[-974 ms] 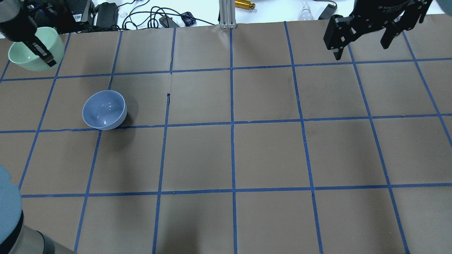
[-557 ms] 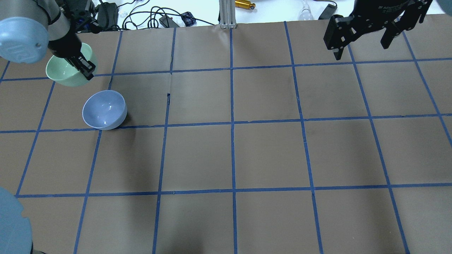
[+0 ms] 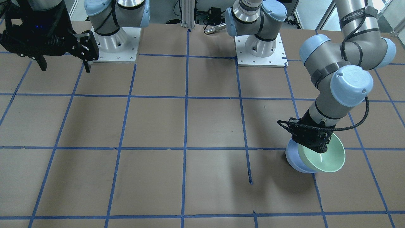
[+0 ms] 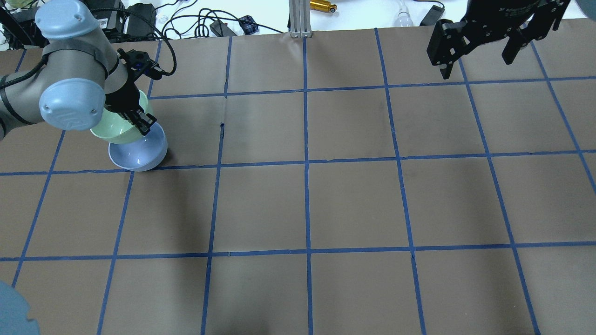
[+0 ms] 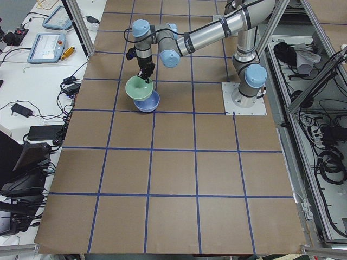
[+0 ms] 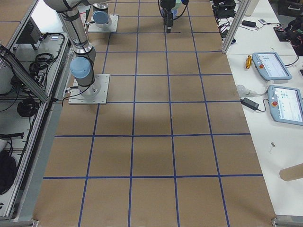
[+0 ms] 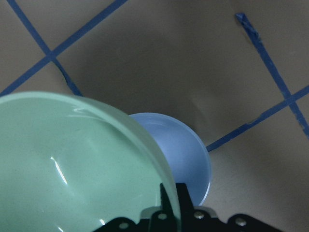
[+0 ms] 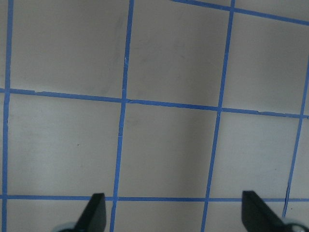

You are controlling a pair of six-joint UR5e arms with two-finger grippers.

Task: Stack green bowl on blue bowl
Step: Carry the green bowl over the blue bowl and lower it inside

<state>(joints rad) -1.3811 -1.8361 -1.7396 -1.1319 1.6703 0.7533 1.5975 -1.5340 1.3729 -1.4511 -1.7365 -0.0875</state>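
Note:
My left gripper [image 4: 139,120] is shut on the rim of the green bowl [image 4: 116,132] and holds it in the air, partly over the far-left side of the blue bowl [image 4: 139,156]. The blue bowl stands upright on the table at the left. In the front-facing view the green bowl [image 3: 326,158] overlaps the blue bowl [image 3: 292,158]. In the left wrist view the green bowl [image 7: 72,164] fills the lower left, the blue bowl [image 7: 186,154] to the right of it. My right gripper [image 4: 479,46] is open and empty, high at the far right.
The table [image 4: 307,204] is brown paper with a blue tape grid. Cables, a power brick [image 4: 139,16] and small tools lie along the far edge. An aluminium post [image 4: 298,18] stands at the far middle. The arm bases [image 3: 259,47] stand at the robot's side.
My left arm has carried the green bowl from the far left corner rightward and nearer, until it partly overlaps the blue bowl. The right arm has not moved.

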